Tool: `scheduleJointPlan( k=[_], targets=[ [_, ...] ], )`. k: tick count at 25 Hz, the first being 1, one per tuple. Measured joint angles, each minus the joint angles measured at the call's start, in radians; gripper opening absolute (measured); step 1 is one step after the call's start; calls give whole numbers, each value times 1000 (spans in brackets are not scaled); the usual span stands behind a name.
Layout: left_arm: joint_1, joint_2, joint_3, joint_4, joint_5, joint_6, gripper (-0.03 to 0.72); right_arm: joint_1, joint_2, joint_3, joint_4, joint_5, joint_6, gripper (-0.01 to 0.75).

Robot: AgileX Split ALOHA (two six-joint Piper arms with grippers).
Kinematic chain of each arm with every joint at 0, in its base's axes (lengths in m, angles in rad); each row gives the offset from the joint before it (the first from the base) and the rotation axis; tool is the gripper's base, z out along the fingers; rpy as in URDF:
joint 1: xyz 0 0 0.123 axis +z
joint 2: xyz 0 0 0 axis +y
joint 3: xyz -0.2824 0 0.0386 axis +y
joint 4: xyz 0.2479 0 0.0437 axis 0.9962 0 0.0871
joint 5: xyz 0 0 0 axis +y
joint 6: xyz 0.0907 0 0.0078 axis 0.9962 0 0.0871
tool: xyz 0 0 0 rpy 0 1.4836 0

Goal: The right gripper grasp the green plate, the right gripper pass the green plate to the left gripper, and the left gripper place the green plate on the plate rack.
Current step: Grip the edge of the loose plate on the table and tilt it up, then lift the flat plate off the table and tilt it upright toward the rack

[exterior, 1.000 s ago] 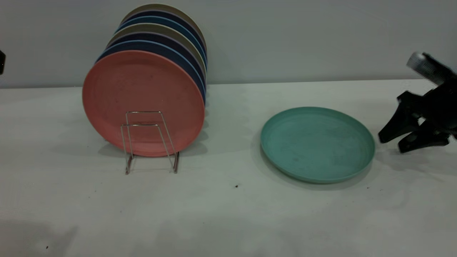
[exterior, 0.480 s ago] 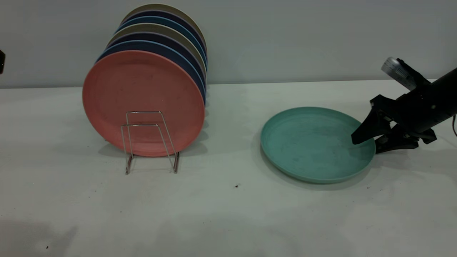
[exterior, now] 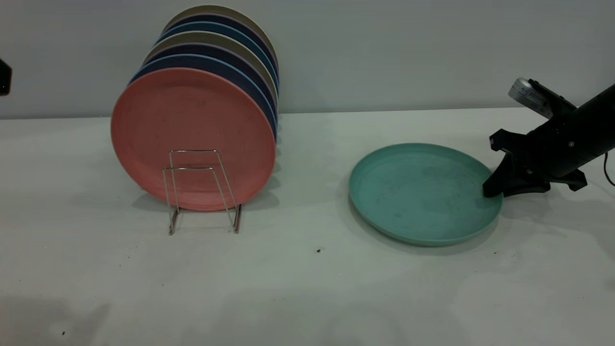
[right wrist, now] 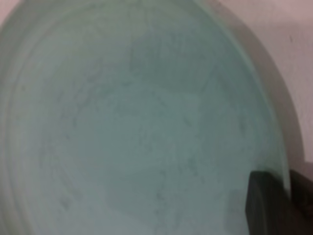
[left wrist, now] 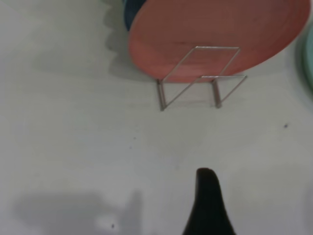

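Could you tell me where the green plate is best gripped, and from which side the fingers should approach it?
Grip the green plate by its low raised rim, at the edge nearest the right gripper, coming in low from the right. The plate lies flat on the table, so only the thin rim offers a hold: one finger over it, one beneath.

Teal-green plate (exterior: pixel 423 192) lies flat on the table, right of the wire rack (exterior: pixel 202 190).

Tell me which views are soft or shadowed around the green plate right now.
Exterior view: sharp; green plate casts a soft shadow along its front edge. Right wrist view: plate fills the frame, blurred. Left wrist view: plate rack slightly soft.
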Motion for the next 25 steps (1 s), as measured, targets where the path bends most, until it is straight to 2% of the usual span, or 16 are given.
scheduleJointPlan(
  k=[5,11,15,19,22,25],
  targets=[
    [-26,77,0,-166,20,128,565,-12,-31,-10,-154,51,26,13],
    [-137,244,0,-477,-9,409,565,-27,-149,-10,-394,123,83,13],
    [-195,365,-8,-726,-47,626,565,-27,-180,-10,-374,227,86,13],
    [-201,479,-9,-1003,-32,869,565,-20,-182,-10,-277,316,46,13],
    [-201,555,-9,-1196,12,1046,565,14,-182,-10,-214,336,17,13],
    [-201,622,-28,-1270,51,1132,565,73,-182,-10,-197,336,7,13]
  ],
)
